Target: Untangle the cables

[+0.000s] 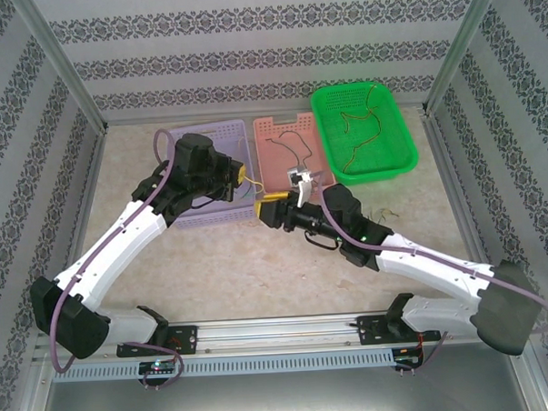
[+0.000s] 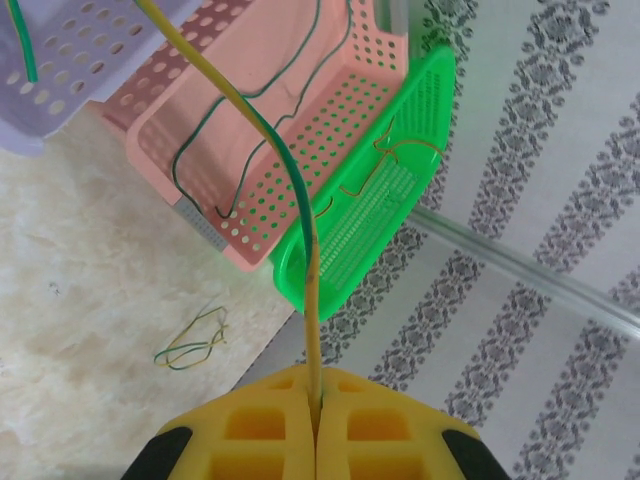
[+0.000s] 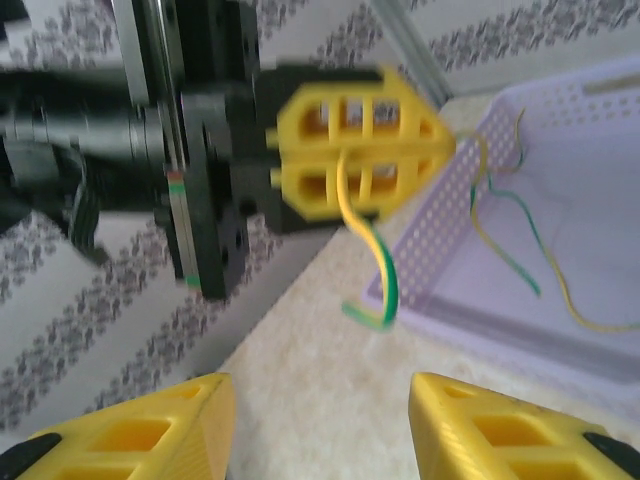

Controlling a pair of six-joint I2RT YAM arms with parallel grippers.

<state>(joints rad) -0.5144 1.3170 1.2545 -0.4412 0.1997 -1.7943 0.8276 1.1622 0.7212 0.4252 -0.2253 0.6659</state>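
Left hand (image 2: 315, 385) pinching cable (image 2: 311, 290), open tabletop (image 1: 259, 279) below (lilac basket (image 3: 445, 215) rim beside)

We see bright, even light and only soft shadows. Left of the lilac basket (image 3: 430, 230), the left gripper (image 3: 430, 148) and its yellow-green cable (image 3: 347, 200) look blurred; the overhead view is sharp.

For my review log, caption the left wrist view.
Left end effector shut on a yellow-green cable, pink basket and green basket beyond.
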